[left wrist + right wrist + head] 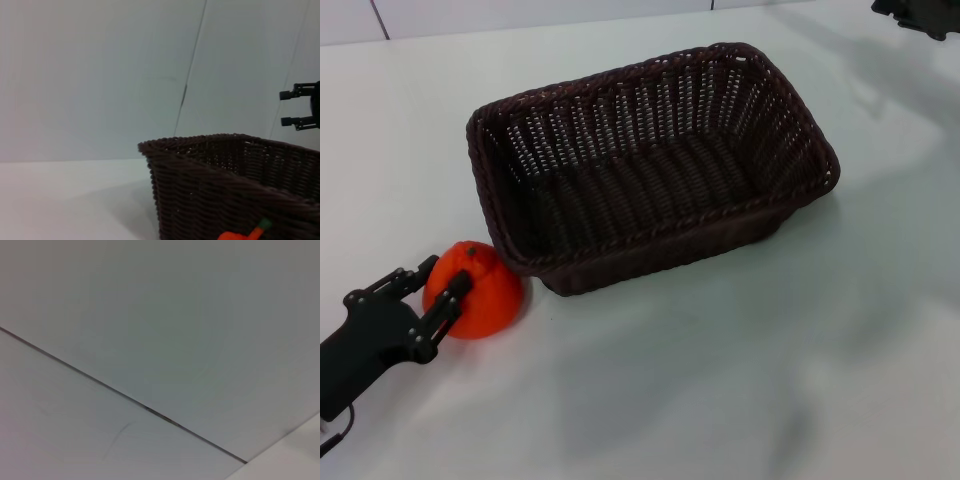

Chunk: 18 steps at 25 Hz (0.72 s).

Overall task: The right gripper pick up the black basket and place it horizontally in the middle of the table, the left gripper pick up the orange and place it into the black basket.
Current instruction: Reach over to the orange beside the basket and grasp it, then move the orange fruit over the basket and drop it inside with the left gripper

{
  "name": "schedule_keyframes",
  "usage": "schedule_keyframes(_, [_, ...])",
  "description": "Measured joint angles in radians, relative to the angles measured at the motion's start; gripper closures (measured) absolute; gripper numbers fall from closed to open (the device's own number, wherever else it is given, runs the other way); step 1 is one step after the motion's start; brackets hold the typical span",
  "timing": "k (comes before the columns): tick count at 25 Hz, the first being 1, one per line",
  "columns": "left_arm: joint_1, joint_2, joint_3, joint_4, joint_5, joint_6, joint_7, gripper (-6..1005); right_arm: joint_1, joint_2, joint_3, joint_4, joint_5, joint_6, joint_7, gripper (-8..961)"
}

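Wall [100,75]: pale grey-white panels, smooth, matte
Seams: thin dark line [190,70] running up between panels; another [125,395] crossing at a slant in the right wrist view
Far strip [520,15]: light panels with a dark joint, behind the white surface
Light: soft and even, faint blurred shadows on the white surface

Nothing to read anywhere here, honestly. No labels, brand marks, numbers or signs on the black basket [650,165], the orange [477,288], the desk [740,380] or either gripper, and the wall panels in both wrist views are plain with no print at all.
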Motion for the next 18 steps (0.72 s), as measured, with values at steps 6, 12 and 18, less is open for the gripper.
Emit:
schedule_keyframes(6, [-0.004, 0.001, 0.011, -0.003, 0.002, -0.011, 0.0, 601, -0.006, 0.004, 0.004, 0.0, 0.0, 0.0, 0.0, 184])
schedule_keyframes(12, [0.02, 0.011, -0.036, -0.014, -0.007, -0.138, -0.001, 773, -0.007, 0.006, 0.004, 0.0, 0.0, 0.0, -0.001, 185])
schedule_keyframes(18, [0.055, 0.031, -0.222, -0.022, -0.009, -0.393, -0.048, 825, -0.016, 0.006, 0.008, 0.0, 0.003, 0.007, -0.003, 186])
